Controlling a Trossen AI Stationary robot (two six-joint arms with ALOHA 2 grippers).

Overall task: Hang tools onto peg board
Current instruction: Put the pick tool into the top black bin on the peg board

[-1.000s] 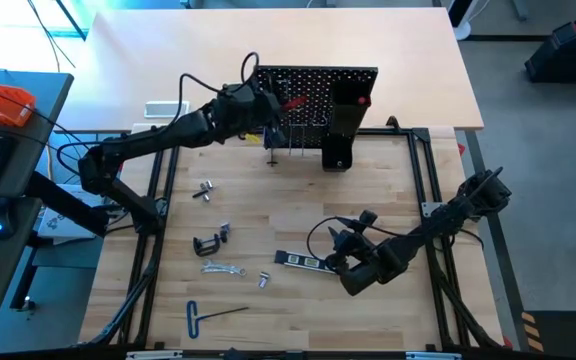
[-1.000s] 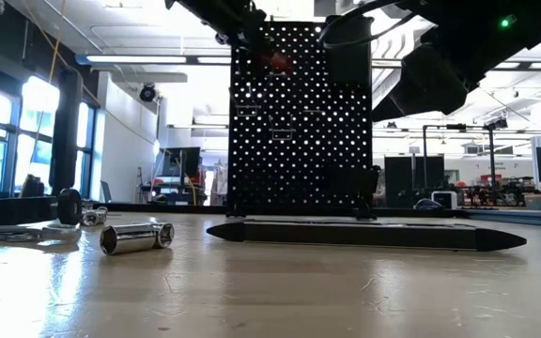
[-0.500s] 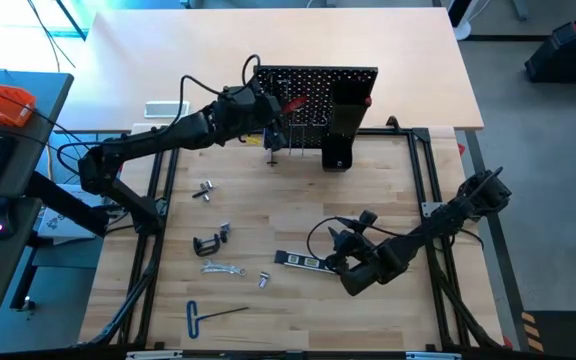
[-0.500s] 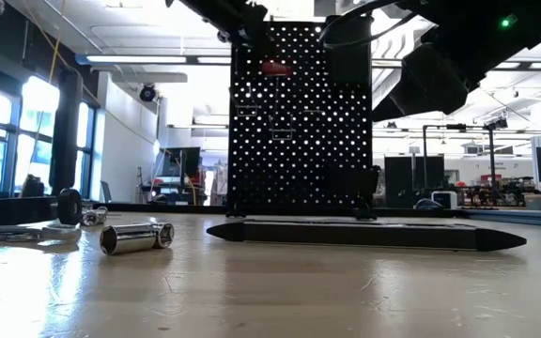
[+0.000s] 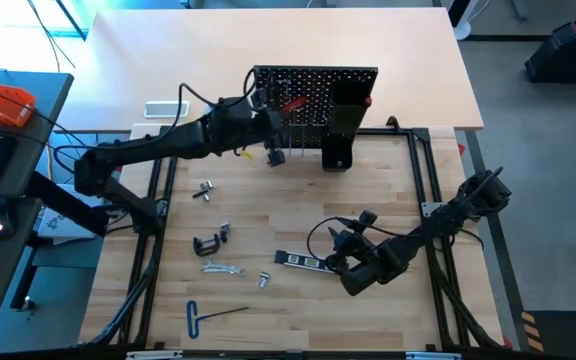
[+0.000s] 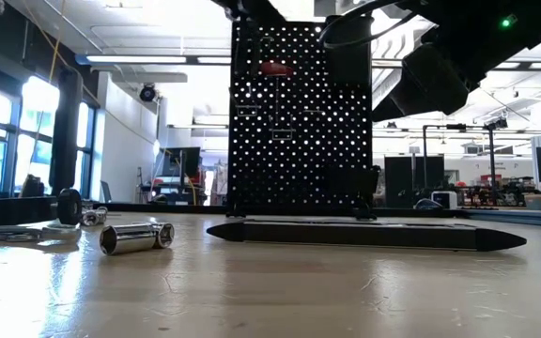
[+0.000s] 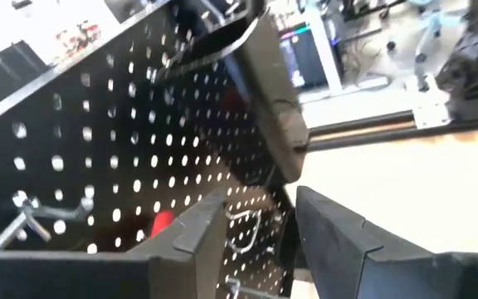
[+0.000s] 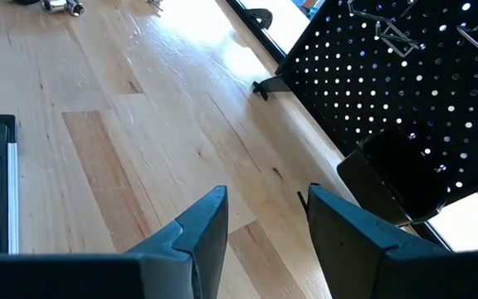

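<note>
The black peg board (image 5: 313, 90) stands upright at the table's far side, with a tall black box holder (image 5: 345, 125) on it. A red-handled screwdriver (image 5: 293, 103) hangs on the board, and its handle shows level in the low view (image 6: 275, 68). My left gripper (image 5: 275, 154) is open and empty, just in front of the board, which shows close in the left wrist view (image 7: 98, 149). My right gripper (image 5: 353, 265) is open and empty, low over the table beside the black-and-silver bar (image 5: 301, 261). The bar lies flat on the table.
Loose tools lie on the table's left half: sockets (image 5: 204, 190), a black C-clamp (image 5: 208, 243), a silver wrench (image 5: 223, 267), a small socket (image 5: 264, 280) and a blue T-handle hex key (image 5: 208, 315). A red knob (image 5: 365, 100) shows at the box holder's top.
My left gripper has drawn back from the peg board toward the table's near edge. The red-handled screwdriver stays behind on the board. Its handle was tilted at the fingertips and now lies level.
</note>
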